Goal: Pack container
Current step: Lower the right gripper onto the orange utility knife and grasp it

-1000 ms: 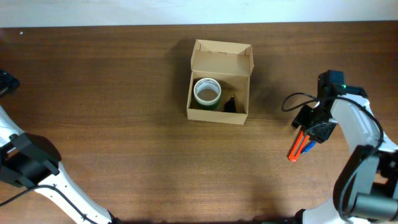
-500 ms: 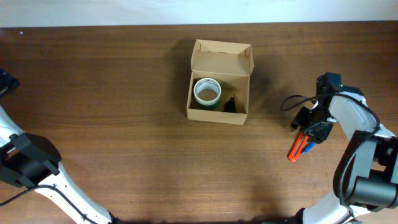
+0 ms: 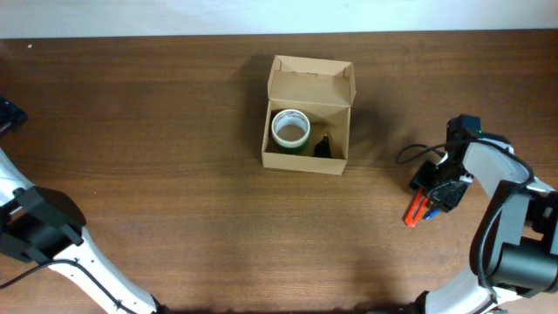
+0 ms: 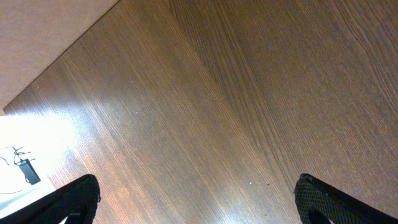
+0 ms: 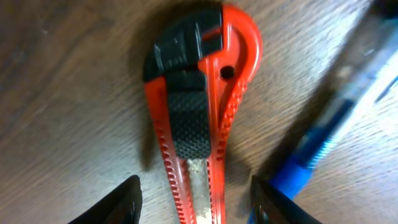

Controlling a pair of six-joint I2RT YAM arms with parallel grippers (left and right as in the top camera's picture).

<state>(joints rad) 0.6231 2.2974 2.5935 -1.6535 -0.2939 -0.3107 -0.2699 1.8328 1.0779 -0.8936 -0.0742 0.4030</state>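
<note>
The container (image 3: 307, 155), a tan cardboard box with its flap lid open at the back, stands at the table's middle. Inside are a tape roll (image 3: 290, 129) and a small dark object (image 3: 322, 146). A red utility knife (image 3: 413, 210) and a blue pen (image 3: 429, 210) lie side by side at the right. My right gripper (image 3: 434, 190) is open directly over them; in the right wrist view the knife (image 5: 199, 106) lies between the fingertips (image 5: 199, 202), with the pen (image 5: 323, 143) just right. My left gripper (image 4: 199, 199) is open over bare table at the far left.
The table's far edge (image 3: 174, 37) runs along the top. A black cable (image 3: 410, 153) loops beside the right arm. In the left wrist view the table corner and a pale floor (image 4: 37, 37) show at the upper left.
My right gripper has shifted slightly down, coming lower over the knife and pen. The box and left arm have not moved.
</note>
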